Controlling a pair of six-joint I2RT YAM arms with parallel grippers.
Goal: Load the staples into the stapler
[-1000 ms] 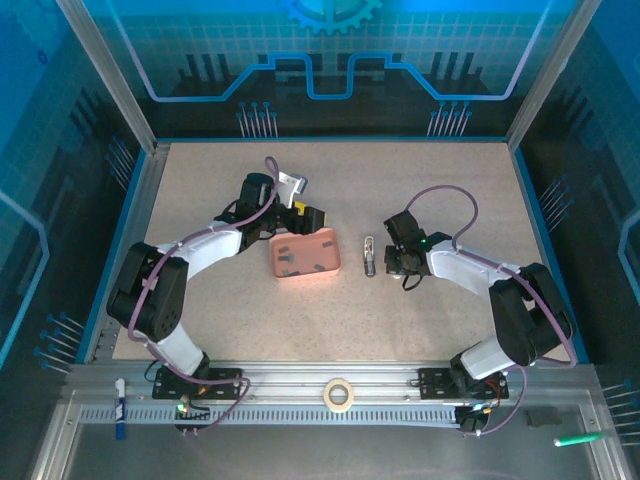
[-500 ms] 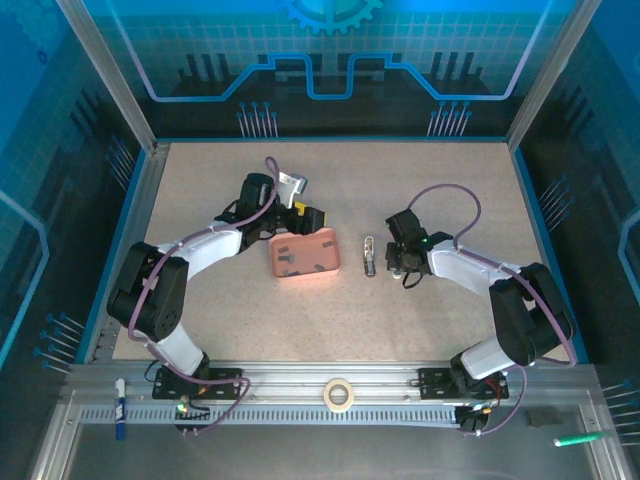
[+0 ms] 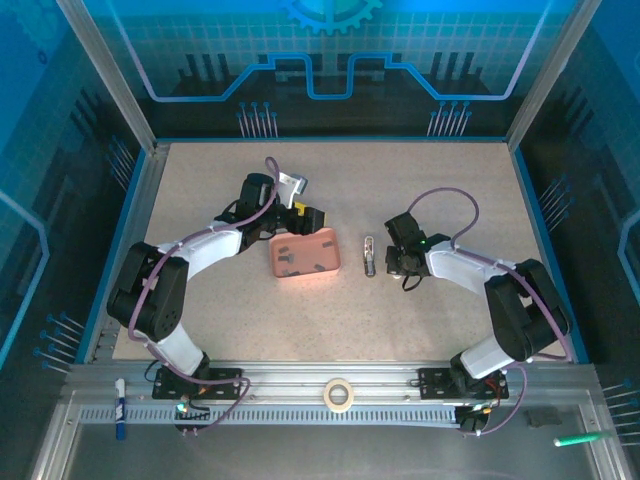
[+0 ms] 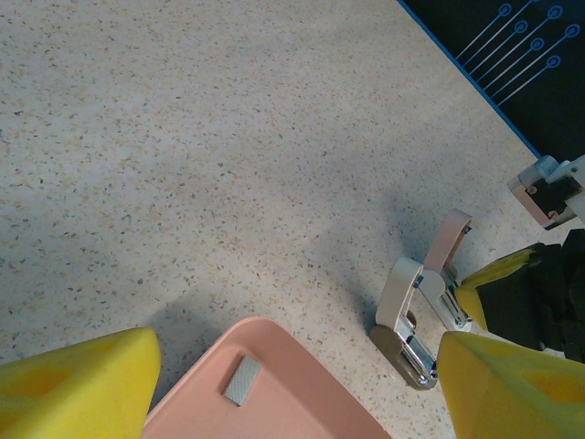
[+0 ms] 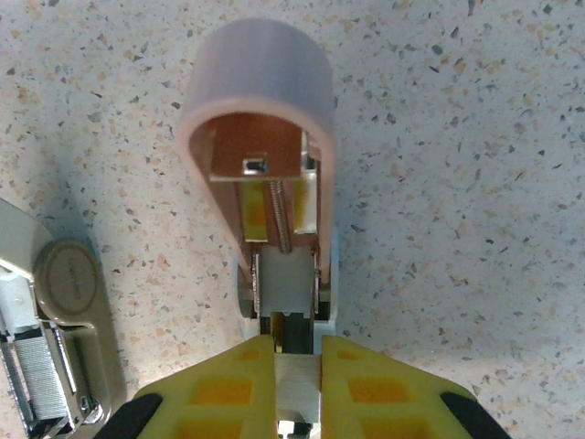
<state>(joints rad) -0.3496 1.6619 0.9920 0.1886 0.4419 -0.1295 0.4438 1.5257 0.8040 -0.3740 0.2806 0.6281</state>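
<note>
Right gripper [image 5: 297, 355]: being clenched on a staple strip at the open magazine of the stapler [image 3: 369, 256], which is lying right of the pink tray [image 3: 305, 276], beyond a second stapler.
Reason for hold: the strip is judged as being loaded into the stapler with its pink cover [image 5: 256, 119] swung open, so that the inside is being exposed for loading; the second stapler [image 5: 64, 302] is being left flat on the table beside the cover.
Left gripper [image 3: 303, 216]: being held released, jaws wide, hovering over the tray's far edge; nothing is being grasped.
Reason for position: a pick from the tray is judged as being prepared.
Tray contents: the staples [image 3: 287, 252] are being stored here as several dark grey strips, lying flat and apart; one staple strip [image 4: 242, 380] is being viewed close to the rim.
Stapler contents: whether any staples are being carried inside cannot be told.
Task state: a strip is being held in the right gripper; loading is under way.
</note>
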